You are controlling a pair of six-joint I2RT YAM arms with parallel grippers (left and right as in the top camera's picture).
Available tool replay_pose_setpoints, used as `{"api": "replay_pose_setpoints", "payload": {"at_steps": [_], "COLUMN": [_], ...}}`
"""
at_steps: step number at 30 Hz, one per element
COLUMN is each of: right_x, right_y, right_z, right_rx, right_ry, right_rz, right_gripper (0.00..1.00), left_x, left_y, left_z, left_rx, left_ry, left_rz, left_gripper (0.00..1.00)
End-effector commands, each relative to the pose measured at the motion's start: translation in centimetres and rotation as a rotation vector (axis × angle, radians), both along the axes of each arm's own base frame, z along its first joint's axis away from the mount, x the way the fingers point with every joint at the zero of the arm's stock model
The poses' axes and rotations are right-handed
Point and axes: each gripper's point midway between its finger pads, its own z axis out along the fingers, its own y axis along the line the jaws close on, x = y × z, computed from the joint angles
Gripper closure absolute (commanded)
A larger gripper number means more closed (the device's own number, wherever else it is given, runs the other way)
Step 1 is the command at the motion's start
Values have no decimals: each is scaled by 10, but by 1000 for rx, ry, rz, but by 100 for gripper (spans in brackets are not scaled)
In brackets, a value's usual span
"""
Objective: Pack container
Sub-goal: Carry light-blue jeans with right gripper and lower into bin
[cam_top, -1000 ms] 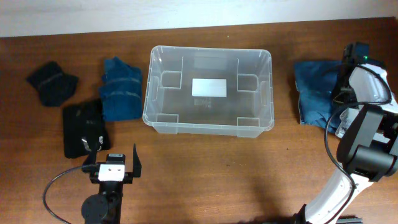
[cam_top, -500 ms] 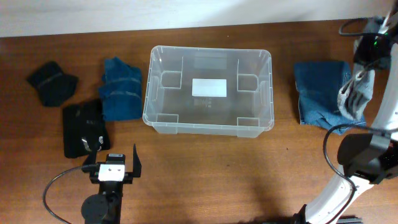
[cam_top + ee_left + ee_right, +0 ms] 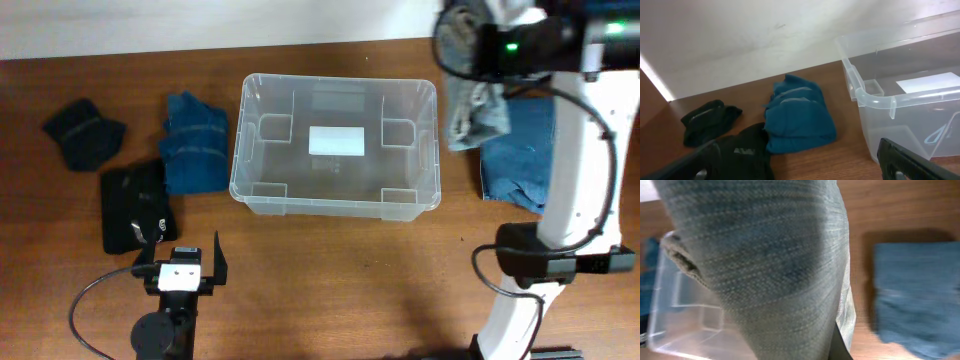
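The container is a clear bin with a white label on its base, standing mid-table with nothing in it. It also shows in the left wrist view and the right wrist view. My right gripper is shut on a grey denim garment that hangs beside the bin's right rim. The cloth covers much of the right wrist view and hides most of the fingers. My left gripper is open and empty near the front left edge; its fingertips frame the left wrist view.
A folded blue garment lies right of the bin, also in the right wrist view. Left of the bin lie a teal garment, a black garment and a dark small garment.
My right arm has risen from the blue pile with the grey garment and swung left to the bin's right rim. The left arm has not moved.
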Motion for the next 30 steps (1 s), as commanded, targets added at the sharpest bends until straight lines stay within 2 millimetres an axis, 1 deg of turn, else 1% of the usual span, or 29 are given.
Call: {"api": "replay_pose_setpoints", "payload": {"at_steps": [1,6,12,13,16,18,21,26,30], "right_x": [-10,-15,-22,-23,-25,-26,-29,-32,-27], "right_y": [25,51,67,71,79,84,88,83,84], "right_z": [30,30,23,20,12,4,-18,-57,-83], "right_rx": [74,102,10,-25,-43,-66,-112,-193,-228], "right_ry": [-76,-63,-56,-58,-43,-23,35,143,185], "right_rz": [-57,-41,-125,-158,-206,-210,-228,-260,-262], "right_gripper": [96,96,96,96,96,96,96,96,96], "left_x": [0,0,0,0,0,0,0,0,0], "left_y": [1,1,1,1,1,1,1,1,1], "left_z": [-1,-1,-1,-1,-1,-1,-1,-1,-1], "left_rx": [8,8,8,8,8,8,8,8,8], "left_ry": [1,1,1,1,1,1,1,1,1], "left_rz": [1,1,1,1,1,1,1,1,1], "left_gripper": [1,1,1,1,1,1,1,1,1]}}
